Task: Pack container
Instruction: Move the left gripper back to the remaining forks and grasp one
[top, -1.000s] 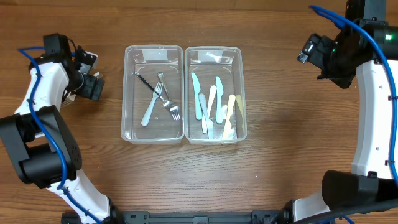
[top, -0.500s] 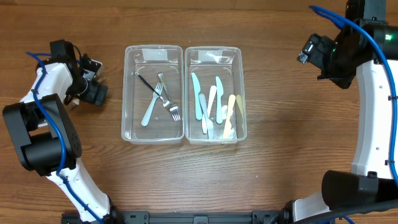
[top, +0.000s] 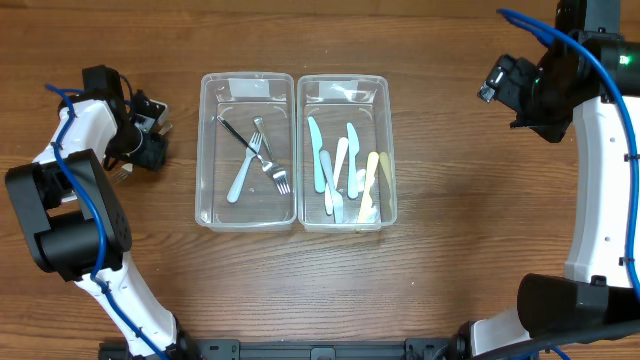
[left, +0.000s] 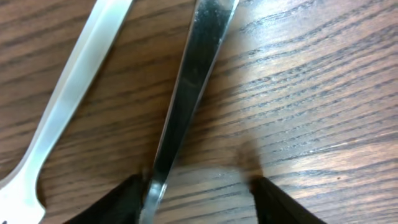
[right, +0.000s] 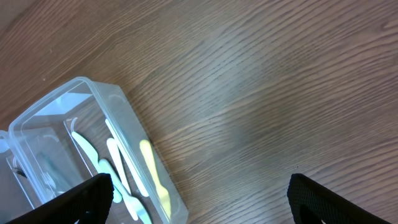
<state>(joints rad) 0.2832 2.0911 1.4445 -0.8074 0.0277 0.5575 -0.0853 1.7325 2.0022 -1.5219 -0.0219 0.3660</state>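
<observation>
Reaching left arm (top: 72, 135): folded low at the table's (top: 450, 250) left side.
Left gripper (left: 196, 199): my jaws spread, a metal handle (left: 186, 106) between them on the wood.
Right gripper (right: 199, 199): held high, jaws wide apart.
Fork tub (top: 204, 180), knife tub (top: 391, 180): side by side, mid-table.

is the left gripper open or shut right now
Open. In the left wrist view the left gripper has its fingertips well apart, with a metal utensil handle lying between them, close to one side.
</observation>
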